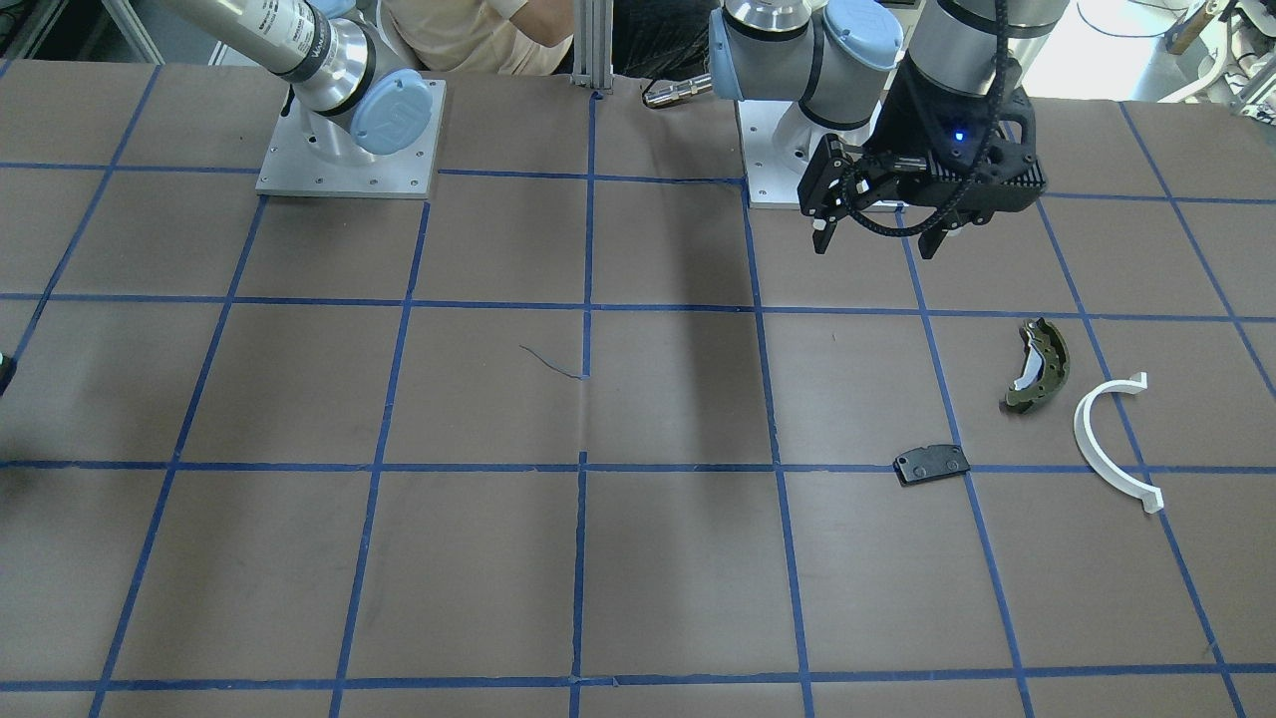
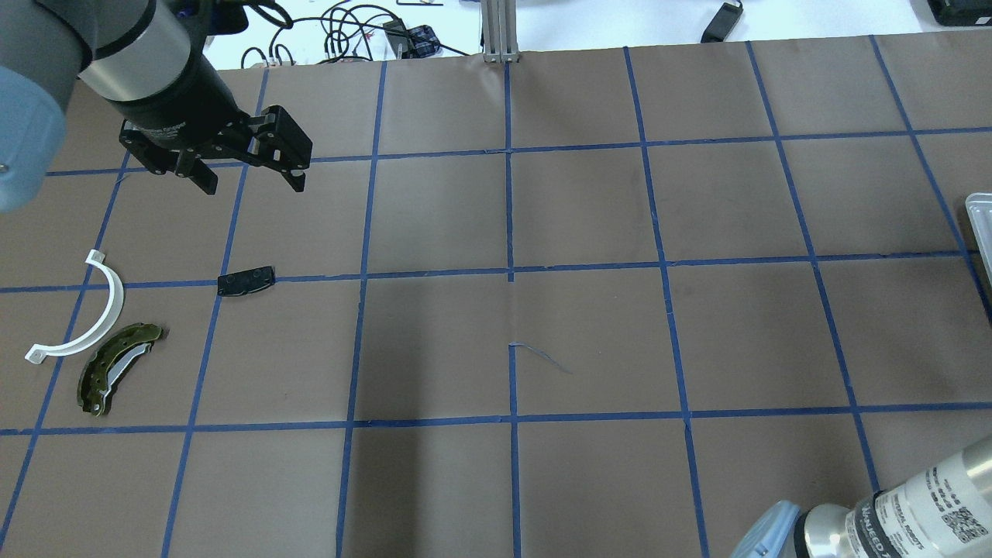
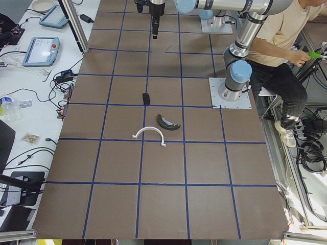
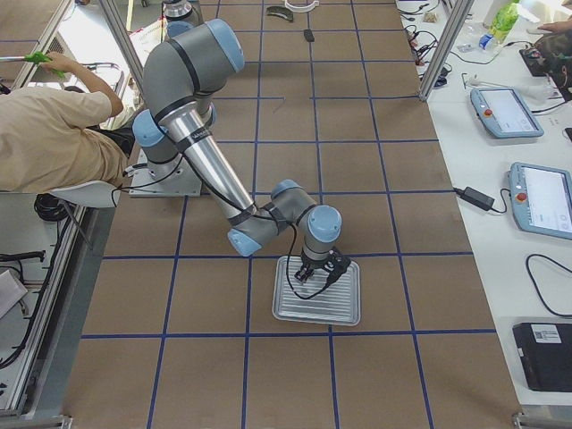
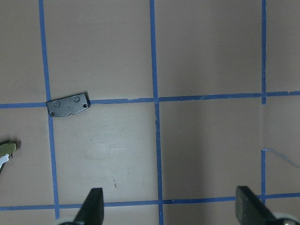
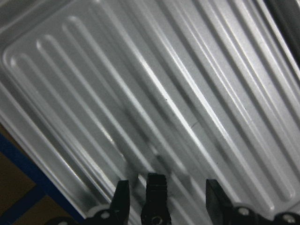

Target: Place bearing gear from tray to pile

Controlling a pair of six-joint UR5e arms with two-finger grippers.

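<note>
My right gripper (image 4: 320, 273) hangs low over the ribbed metal tray (image 4: 347, 315). In the right wrist view its fingers (image 6: 121, 197) stand apart either side of a small black part (image 6: 155, 197), likely the bearing gear, with gaps on both sides. The pile lies far off on my left: an olive brake shoe (image 1: 1039, 366), a white half-ring (image 1: 1097, 444) and a flat black pad (image 1: 931, 463). My left gripper (image 1: 877, 237) is open and empty, raised above the table behind the pile. The pad also shows in the left wrist view (image 5: 68, 104).
The brown table (image 2: 511, 310) has a blue tape grid. The tray's corner (image 2: 978, 208) shows at the overhead view's right edge. A seated person (image 4: 54, 134) is behind the arm bases (image 1: 349, 150). Tablets and cables lie on the side bench (image 4: 518, 116).
</note>
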